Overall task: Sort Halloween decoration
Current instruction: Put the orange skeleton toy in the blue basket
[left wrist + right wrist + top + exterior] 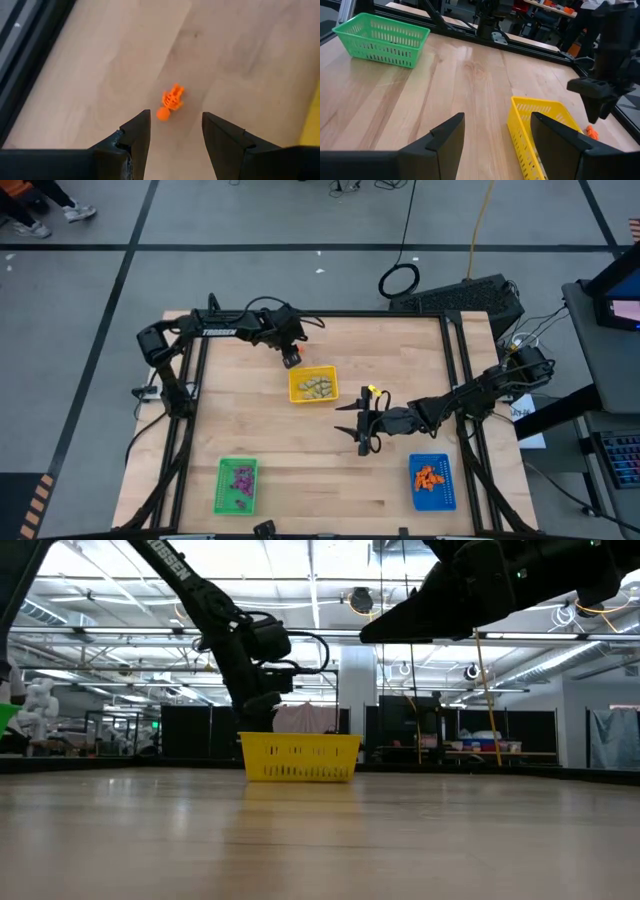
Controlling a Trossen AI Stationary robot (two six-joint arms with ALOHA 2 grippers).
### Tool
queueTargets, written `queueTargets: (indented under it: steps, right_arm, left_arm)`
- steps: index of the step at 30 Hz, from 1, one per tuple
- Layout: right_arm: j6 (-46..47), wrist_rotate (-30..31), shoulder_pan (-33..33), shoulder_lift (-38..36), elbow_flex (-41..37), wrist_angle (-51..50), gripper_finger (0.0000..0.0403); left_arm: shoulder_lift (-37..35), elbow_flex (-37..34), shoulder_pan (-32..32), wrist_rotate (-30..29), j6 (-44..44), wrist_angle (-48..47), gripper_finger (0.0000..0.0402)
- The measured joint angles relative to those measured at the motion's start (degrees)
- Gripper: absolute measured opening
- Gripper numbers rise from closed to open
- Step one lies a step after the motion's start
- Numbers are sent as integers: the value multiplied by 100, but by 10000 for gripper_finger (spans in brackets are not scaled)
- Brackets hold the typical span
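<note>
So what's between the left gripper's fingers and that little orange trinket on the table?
Nothing but bare wood. In the left wrist view the left gripper hangs open over the table, with the orange trinket lying free just ahead of its fingertips.

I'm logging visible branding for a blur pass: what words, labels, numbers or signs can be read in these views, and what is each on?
"TROSSEN": white letters along the left arm in the high view.
"SSEN": the tail of the same word on that arm in the low view; the rest is cut off.
Screen at the high view's right edge: too small to read.
Yellow tray, green tray, blue tray: no text visible.
</note>
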Motion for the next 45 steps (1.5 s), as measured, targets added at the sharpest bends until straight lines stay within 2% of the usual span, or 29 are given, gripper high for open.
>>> queueTargets:
  steps: [10, 18, 28, 45]
  right_arm:
    - [-4, 0, -4, -1, 0, -37, 212]
    - [-15, 2, -4, 0, 1, -37, 212]
    - [-6, 1, -4, 0, 1, -37, 212]
    - [81, 0, -4, 0, 2, -37, 212]
  left_arm:
    - [360, 1, -61, -123, -147, 406, 176]
    - [379, 1, -109, -390, 15, 643, 176]
    - [379, 1, -109, -271, 158, 346, 176]
    - [560, 6, -116, -356, 349, 395, 170]
